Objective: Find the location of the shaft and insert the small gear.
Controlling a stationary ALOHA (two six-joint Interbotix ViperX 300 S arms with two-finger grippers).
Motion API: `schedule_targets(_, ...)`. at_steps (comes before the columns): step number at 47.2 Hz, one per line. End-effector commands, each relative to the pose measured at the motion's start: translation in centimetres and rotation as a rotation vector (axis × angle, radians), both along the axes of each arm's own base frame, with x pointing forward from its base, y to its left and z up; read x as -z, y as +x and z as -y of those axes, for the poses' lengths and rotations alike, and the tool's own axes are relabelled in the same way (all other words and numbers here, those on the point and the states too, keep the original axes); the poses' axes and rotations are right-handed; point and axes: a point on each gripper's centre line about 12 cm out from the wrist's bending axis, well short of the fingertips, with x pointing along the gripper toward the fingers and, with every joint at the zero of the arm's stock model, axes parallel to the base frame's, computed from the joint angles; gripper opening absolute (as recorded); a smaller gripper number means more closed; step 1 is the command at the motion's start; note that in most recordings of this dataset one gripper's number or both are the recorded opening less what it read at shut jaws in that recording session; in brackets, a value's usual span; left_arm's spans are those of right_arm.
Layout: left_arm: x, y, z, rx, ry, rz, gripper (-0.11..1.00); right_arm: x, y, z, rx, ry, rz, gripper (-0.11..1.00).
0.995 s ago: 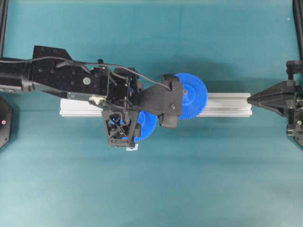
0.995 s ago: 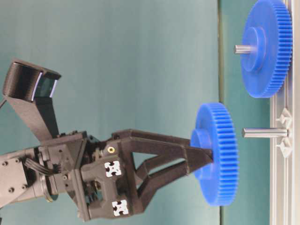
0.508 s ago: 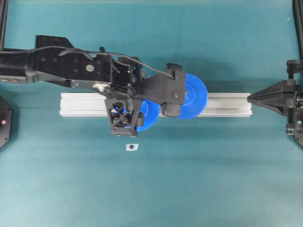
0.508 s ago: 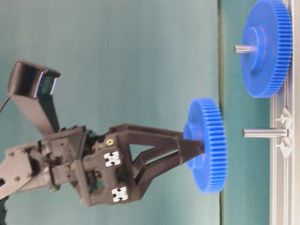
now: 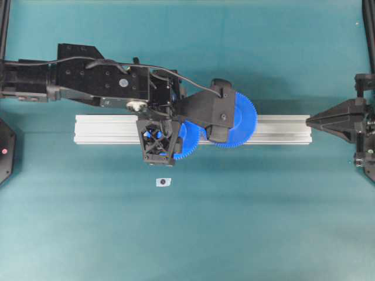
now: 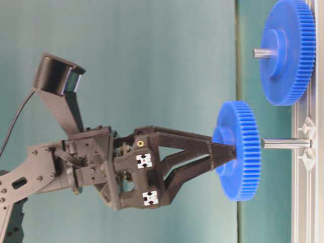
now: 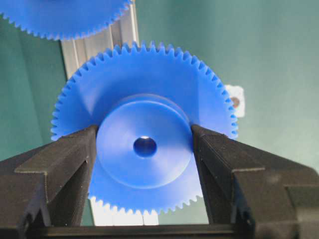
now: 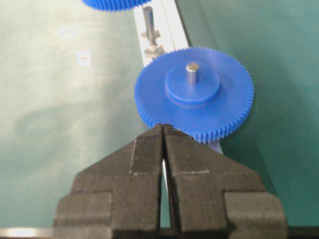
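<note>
My left gripper [image 7: 144,147] is shut on the raised hub of the small gear [image 7: 149,79], one finger on each side. At table level the small gear [image 6: 238,150] is held face-on to the rail by the left gripper [image 6: 228,152]. Its front face is at the tip of the silvery shaft [image 6: 286,144], with the hub about level with the pin. From overhead, the left gripper [image 5: 158,141] and the small gear [image 5: 186,140] cover the shaft. The right wrist view shows the shaft [image 8: 148,22] standing on the rail. My right gripper [image 8: 163,127] is shut and empty, parked at the rail's right end [image 5: 310,123].
The bigger blue gear [image 5: 239,120] [image 6: 287,50] [image 8: 194,94] sits on its own grey pin on the aluminium rail [image 5: 99,130], right beside the shaft. A small white marker [image 5: 163,182] lies on the teal mat in front of the rail.
The left gripper carried the small gear back over the rail and towards the shaft. The gear moved sideways into line with the pin, and its face now meets the tip. The right arm stayed still.
</note>
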Motion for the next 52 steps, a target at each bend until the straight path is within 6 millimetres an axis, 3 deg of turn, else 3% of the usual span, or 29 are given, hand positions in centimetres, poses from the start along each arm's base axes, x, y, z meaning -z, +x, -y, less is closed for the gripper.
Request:
schedule_targets(1, -1.7, 0.4, -0.3, -0.002, 0.008, 0.055, 0.64, -0.4, 0.2, 0.1, 0.006, 0.006, 0.011, 0.0)
schedule_targets(52, 0.4, 1.4, -1.4, -0.018, 0.01, 0.047, 0.64, -0.4, 0.2, 0.1, 0.006, 0.006, 0.008, 0.0)
